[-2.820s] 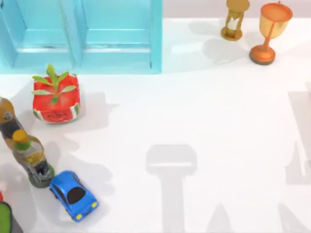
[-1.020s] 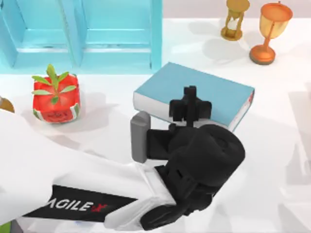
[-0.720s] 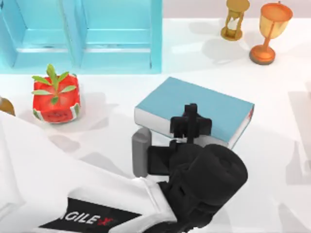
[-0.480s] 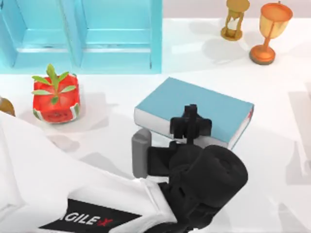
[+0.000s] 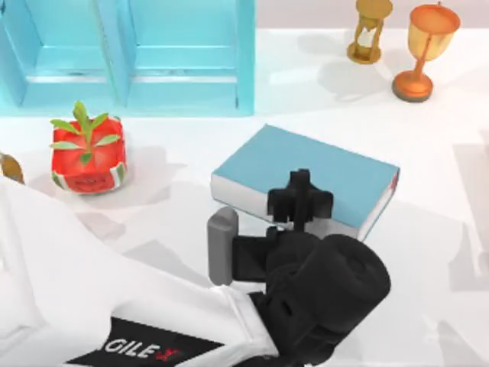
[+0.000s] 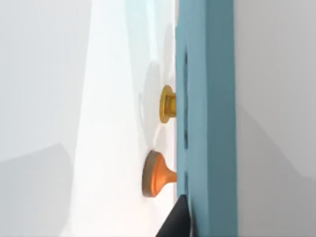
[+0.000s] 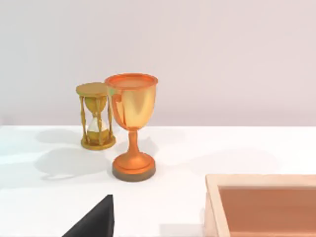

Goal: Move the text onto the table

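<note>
1. Position of the task item: the book (image 5: pixel 317 171), a thick light-blue hardcover with white page edges, is being lowered by the left gripper towards the middle of the white counter (image 5: pixel 428 252), in front of the turquoise cabinet (image 5: pixel 183 53) and well apart from it.
2. Left end effector (image 5: pixel 300 200): located at the near long edge of the book, at its mid-length. The black fingers straddle that edge and appear closed on the book. In the left wrist view the blue cover (image 6: pixel 207 118) runs close along the camera with a dark fingertip (image 6: pixel 177 222) against it.
3. Right arm: parked. Its wrist view faces the hourglass (image 7: pixel 95 116) and the orange goblet (image 7: pixel 132 126); finger opening cannot be determined.
4. Handling assessment: the book is judged rigid and fairly heavy. The smooth cover may slip under a light pinch. An edge grip leaves most of the mass overhanging, so sagging is probable.
5. Recommended hold: across the full thickness at mid-length of a long edge, fingers seated well inward.
6. Nearby items: watermelon planter (image 5: pixel 88 155) at the left; hourglass and goblet at the far right.
</note>
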Motion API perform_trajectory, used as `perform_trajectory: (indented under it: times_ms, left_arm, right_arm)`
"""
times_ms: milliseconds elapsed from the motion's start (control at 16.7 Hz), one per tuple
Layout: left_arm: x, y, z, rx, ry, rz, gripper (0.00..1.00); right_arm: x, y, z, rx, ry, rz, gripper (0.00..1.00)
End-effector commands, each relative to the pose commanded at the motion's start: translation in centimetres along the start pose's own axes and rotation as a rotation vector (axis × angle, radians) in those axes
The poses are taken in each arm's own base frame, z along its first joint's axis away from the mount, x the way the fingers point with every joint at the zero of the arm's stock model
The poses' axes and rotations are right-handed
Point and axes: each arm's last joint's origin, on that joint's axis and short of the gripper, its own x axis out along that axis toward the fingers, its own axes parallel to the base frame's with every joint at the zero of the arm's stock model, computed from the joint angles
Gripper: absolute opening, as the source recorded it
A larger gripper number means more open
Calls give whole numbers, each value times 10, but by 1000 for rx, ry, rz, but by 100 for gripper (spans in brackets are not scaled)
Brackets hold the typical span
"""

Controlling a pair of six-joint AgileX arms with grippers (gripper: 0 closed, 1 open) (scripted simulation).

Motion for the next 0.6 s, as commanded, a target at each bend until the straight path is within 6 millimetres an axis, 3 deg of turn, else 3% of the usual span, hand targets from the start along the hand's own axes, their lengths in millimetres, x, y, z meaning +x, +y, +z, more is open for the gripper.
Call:
perform_trajectory:
  times_ms: [300, 540, 600]
  left_arm:
    - [6, 23, 0, 1, 1, 1, 0]
    - [7, 26, 0, 1, 1, 1, 0]
    - [7, 26, 0, 1, 1, 1, 8]
  right_arm:
    - [0, 0, 0, 0, 0, 0, 100]
    - [0, 0, 0, 0, 0, 0, 100]
    - [0, 0, 0, 0, 0, 0, 100]
